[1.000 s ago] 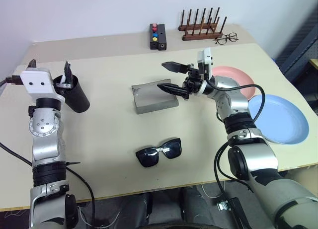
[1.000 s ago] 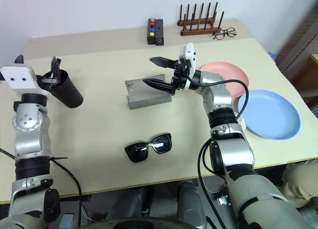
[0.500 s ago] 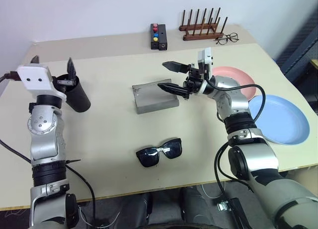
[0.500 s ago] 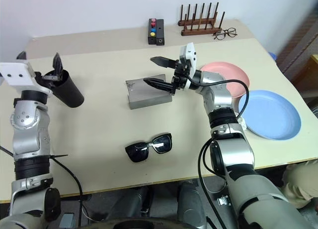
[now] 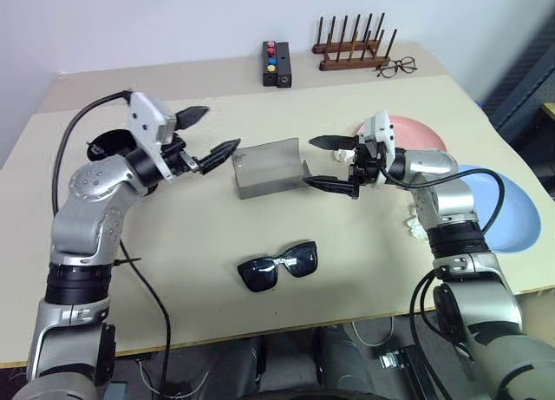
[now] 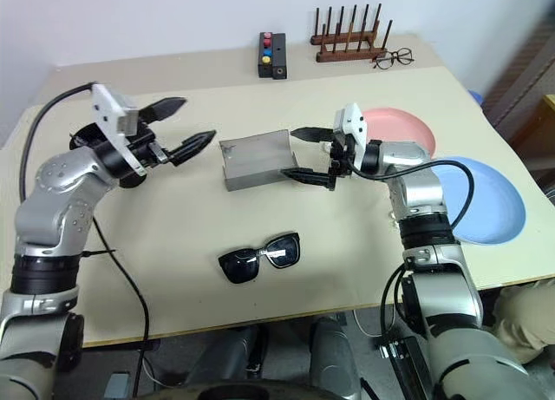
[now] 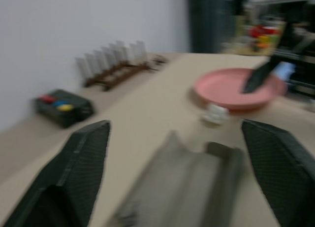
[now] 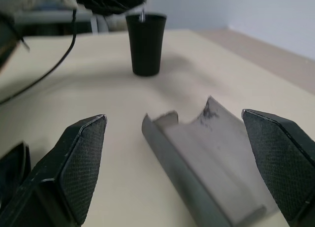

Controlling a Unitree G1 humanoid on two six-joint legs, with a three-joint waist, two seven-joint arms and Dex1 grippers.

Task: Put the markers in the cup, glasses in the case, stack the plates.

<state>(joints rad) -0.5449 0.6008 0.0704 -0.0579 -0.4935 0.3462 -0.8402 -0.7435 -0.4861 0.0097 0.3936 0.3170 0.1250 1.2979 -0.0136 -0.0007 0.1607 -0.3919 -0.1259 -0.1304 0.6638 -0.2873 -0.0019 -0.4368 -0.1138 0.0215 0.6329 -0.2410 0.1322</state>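
Left eye view is taking in one broad beige table (image 5: 173, 244) with a smooth matte top, and everything else is sitting on it. Two round shallow-rimmed plastic plates are lying at the right: the light blue plate (image 5: 520, 213) nearer the edge, the salmon pink plate (image 5: 416, 133) just behind it, their rims close but not stacked. One grey case (image 5: 269, 167) is lying open in the middle, a hard oblong shell with its curved lid standing up at the back and nothing inside it. One pair of black sunglasses (image 5: 277, 266) with thick frames and glossy dark lenses is resting in front of the case, well apart from it. One matte black tapered cup (image 8: 145, 44) is standing upright at the far left; a thin stick is poking just above its rim. At the back are sitting one wooden peg rack (image 5: 351, 46), one small black box (image 5: 277, 64) with coloured buttons, and one pair of thin wire spectacles (image 5: 395, 67).

The left gripper (image 5: 212, 136) is hovering left of the case with its two black fingers spread, pinching nothing. The right gripper (image 5: 328, 162) is pointing at the case's right end, fingers spread wide, empty too.
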